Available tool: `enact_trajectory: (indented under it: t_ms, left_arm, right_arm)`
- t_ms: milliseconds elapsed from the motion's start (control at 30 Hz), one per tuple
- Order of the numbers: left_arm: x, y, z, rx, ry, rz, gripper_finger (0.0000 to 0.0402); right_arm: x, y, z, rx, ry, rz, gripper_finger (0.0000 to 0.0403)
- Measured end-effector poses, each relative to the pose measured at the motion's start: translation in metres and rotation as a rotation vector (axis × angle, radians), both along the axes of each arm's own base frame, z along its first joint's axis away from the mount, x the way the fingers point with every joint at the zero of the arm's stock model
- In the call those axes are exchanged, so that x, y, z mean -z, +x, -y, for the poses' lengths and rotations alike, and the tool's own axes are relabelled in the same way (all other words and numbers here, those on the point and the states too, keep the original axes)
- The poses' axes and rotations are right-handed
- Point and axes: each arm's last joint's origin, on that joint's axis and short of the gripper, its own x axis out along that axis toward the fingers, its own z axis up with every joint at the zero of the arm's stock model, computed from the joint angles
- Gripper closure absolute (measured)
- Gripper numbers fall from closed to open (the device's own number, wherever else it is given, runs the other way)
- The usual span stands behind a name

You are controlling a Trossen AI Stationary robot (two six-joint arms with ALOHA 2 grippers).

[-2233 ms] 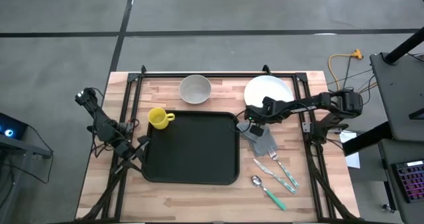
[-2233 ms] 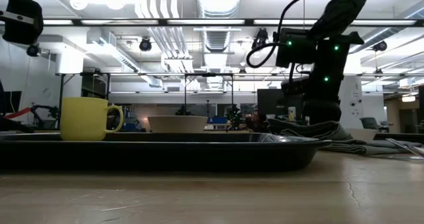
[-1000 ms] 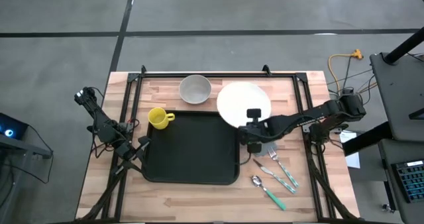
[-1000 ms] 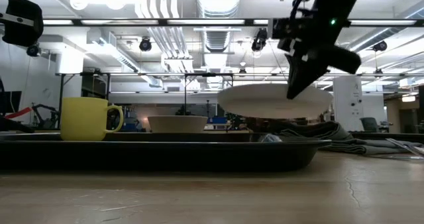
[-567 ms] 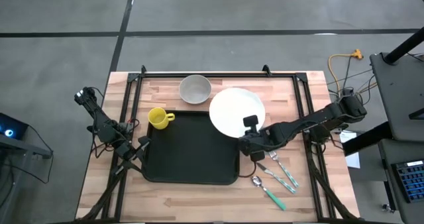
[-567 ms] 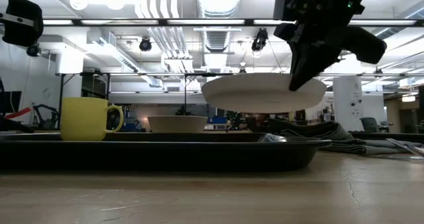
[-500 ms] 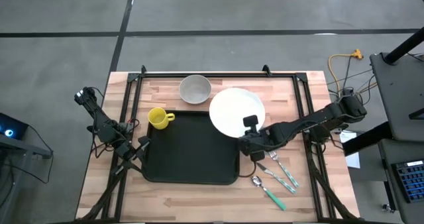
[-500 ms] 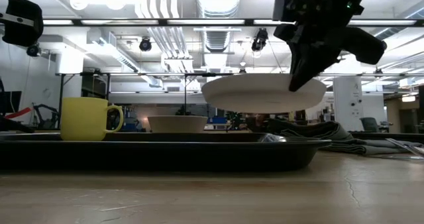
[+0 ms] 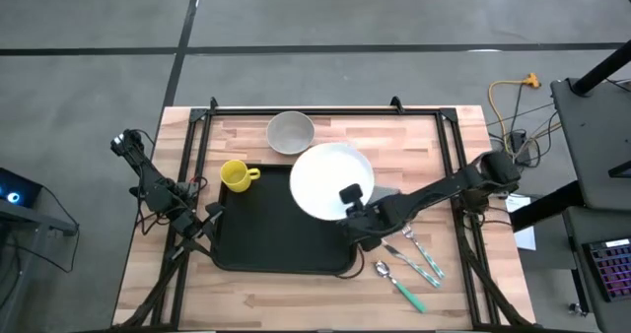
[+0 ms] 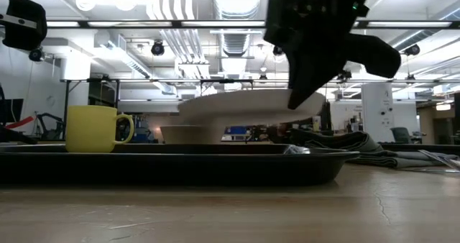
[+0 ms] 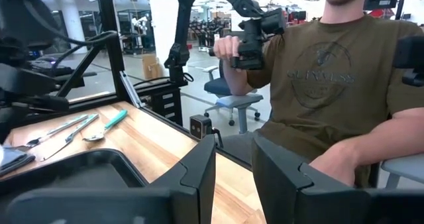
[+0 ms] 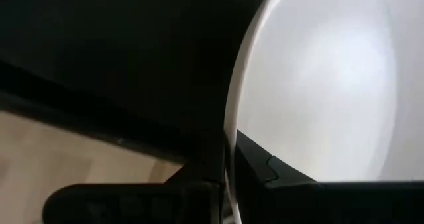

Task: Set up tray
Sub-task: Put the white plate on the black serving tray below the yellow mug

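Since the earlier frames, the round white ceramic plate [image 9: 331, 180] has travelled from the far right part of the bench towards the middle, and it now hangs over the right half of the large black rectangular tray [image 9: 266, 225], carried by the right end effector [image 9: 353, 215], whose fingers are clamped together on the plate's near rim. In the low view the plate [image 10: 248, 106] is clearly above the tray [image 10: 172, 164] and not touching it. The tray lies flat in the middle of the light wooden bench [image 9: 276, 284]. The left end effector [image 9: 202, 223] waits at the tray's left edge, its fingers a little apart and holding nothing. I judge that the step in hand is bringing the plate onto the tray; the next move should be to lower it level until it rests flat inside the rim, then release it. A yellow ceramic mug [image 9: 236, 175] stands at the tray's far left corner, and a grey round bowl [image 9: 291, 132] is behind it on the wood. A folded grey cloth [image 9: 386, 193], a fork, a knife and a spoon with green handles [image 9: 406, 264] lie to the right of the tray. Beyond the bench is a workshop with ceiling lights, and a seated person in an olive T-shirt [image 11: 331, 78] holds a black handle.
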Motion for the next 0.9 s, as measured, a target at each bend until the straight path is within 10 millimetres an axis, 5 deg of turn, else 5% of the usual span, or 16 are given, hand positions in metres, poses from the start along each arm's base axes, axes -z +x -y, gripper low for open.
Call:
enact_trajectory:
  t_ms: [900]
  left_arm:
    - [0.000, 0.000, 0.000, 0.000, 0.000, 0.000, 0.0322]
  right_arm:
    - [0.011, 0.077, -0.048, -0.356, 0.016, 0.066, 0.0395]
